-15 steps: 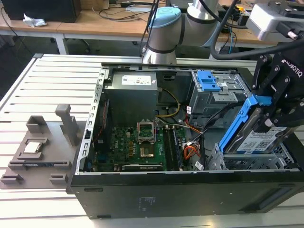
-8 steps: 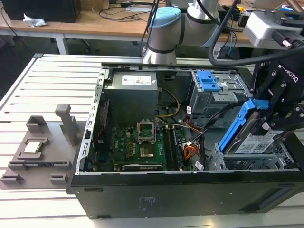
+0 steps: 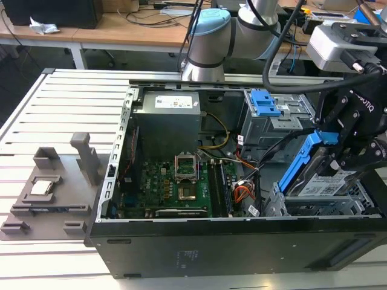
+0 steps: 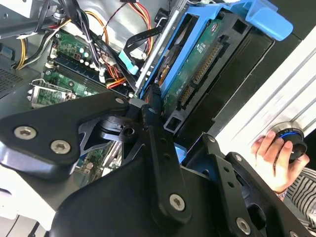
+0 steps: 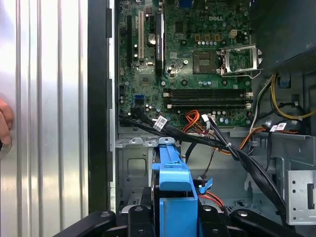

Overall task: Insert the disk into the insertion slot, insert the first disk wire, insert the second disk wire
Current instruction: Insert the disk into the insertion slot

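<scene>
On the exterior view's left, a grey fixture (image 3: pixel 51 193) is lying on the slatted desk (image 3: pixel 36 109). Just beside it, an open computer case (image 3: pixel 181 248) is resting on its side. Inside the case, the green motherboard (image 3: pixel 181 184) is lying flat below the boxy power supply (image 3: pixel 166 121). Loose orange, red and black cables (image 3: pixel 243 193) are trailing between the board and the drive cages. Further right, the taller grey cage (image 3: pixel 269 124) is standing at the back of the case, with its blue plastic piece on top.

In front of that cage, the disk (image 3: pixel 323 184) is leaning at a steep tilt in its blue carrier. Its lower end is dipping toward the insertion slot (image 3: pixel 302 208) and its upper end is standing raised, so it is not lying flat in a bay. The claw (image 3: pixel 340 156) is reaching down from the exterior view's right and is part open at the top of the carrier. In the second wrist view, one of its black fingers (image 4: pixel 158 148) is pressing against the carrier's edge.

Beyond the case wall in that same view, a person's hand (image 4: pixel 274 160) is resting on a round black knob (image 4: pixel 292 143).
</scene>
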Controlling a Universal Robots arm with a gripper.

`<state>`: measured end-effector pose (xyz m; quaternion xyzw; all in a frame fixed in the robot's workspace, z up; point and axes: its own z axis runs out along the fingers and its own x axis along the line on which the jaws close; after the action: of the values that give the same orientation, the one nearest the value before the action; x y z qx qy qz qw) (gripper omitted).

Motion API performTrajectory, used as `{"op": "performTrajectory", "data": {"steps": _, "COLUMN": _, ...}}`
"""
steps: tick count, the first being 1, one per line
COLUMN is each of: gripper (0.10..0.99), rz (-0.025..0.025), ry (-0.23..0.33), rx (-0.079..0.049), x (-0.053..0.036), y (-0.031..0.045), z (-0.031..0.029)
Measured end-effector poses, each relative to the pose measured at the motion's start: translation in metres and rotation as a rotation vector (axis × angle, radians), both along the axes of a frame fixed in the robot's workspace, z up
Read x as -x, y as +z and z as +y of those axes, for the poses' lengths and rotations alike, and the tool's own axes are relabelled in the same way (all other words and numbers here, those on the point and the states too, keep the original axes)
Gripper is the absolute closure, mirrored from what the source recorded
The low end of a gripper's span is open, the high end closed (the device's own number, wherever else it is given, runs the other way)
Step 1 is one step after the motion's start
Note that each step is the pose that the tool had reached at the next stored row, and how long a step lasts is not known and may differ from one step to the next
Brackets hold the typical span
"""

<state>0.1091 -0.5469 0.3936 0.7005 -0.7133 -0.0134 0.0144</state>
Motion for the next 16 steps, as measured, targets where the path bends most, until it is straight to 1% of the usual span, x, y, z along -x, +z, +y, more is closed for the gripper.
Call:
{"op": "performTrajectory", "data": {"steps": 7, "gripper": 0.725, "rz": 0.0, "ry": 0.0, "rx": 0.0, "x": 0.0, "y": -0.0001, "z": 0.0}}
{"op": "performTrajectory", "data": {"steps": 8, "gripper": 0.714, "rz": 0.0, "ry": 0.0, "rx": 0.0, "x": 0.0, "y": -0.0002, "z": 0.0}}
{"op": "performTrajectory", "data": {"steps": 9, "gripper": 0.651, "rz": 0.0, "ry": 0.0, "rx": 0.0, "x": 0.0, "y": -0.0002, "z": 0.0}}
{"op": "performTrajectory", "data": {"steps": 15, "gripper": 0.651, "rz": 0.0001, "ry": 0.0, "rx": 0.0, "x": 0.0, "y": -0.0004, "z": 0.0}}
{"op": "performTrajectory", "data": {"steps": 16, "gripper": 0.792, "rz": 0.0, "ry": 0.0, "rx": 0.0, "x": 0.0, "y": -0.0004, "z": 0.0}}
